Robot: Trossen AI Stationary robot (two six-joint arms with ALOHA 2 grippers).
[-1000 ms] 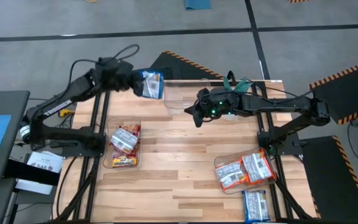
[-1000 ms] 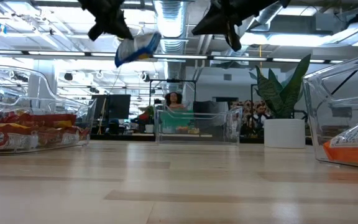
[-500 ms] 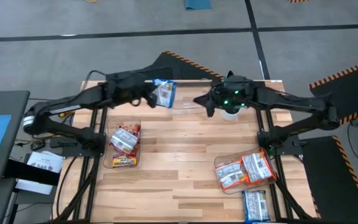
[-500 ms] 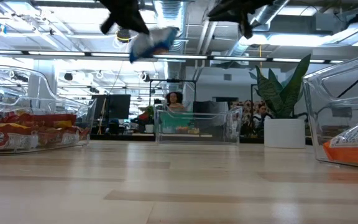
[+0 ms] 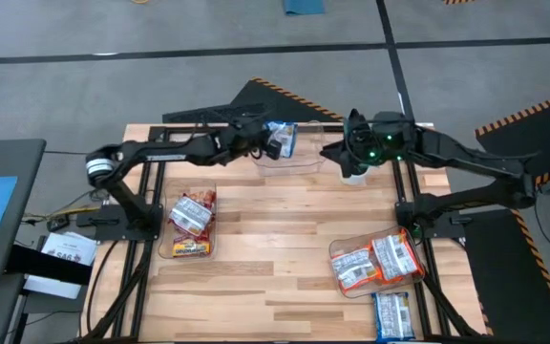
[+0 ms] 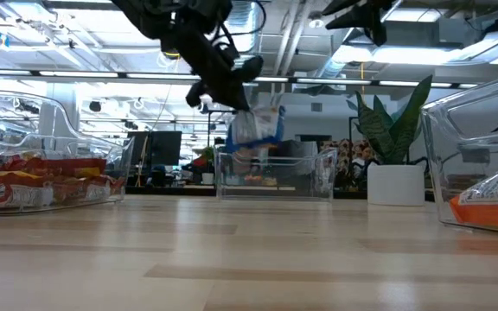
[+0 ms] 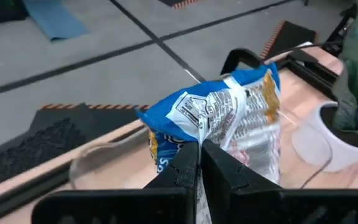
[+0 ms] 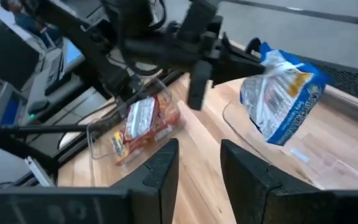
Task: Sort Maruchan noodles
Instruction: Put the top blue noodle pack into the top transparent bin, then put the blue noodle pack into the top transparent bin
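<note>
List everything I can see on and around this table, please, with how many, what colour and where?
Blue noodle packet: one, blue and white, held in the air over the clear bin at the table's far edge.
Far clear bin: one, transparent, far edge, middle.
Red noodle packets: a few, red and yellow, in a clear bin on the table's left side.
Orange noodle packets: about three, orange and white, in a clear bin on the near right.
Loose blue packet: one, blue and white, near right corner.
Potted plant: one, green in a white pot, far right.
Left gripper: shut on the blue noodle packet.
Right gripper: open, raised near the plant.
</note>
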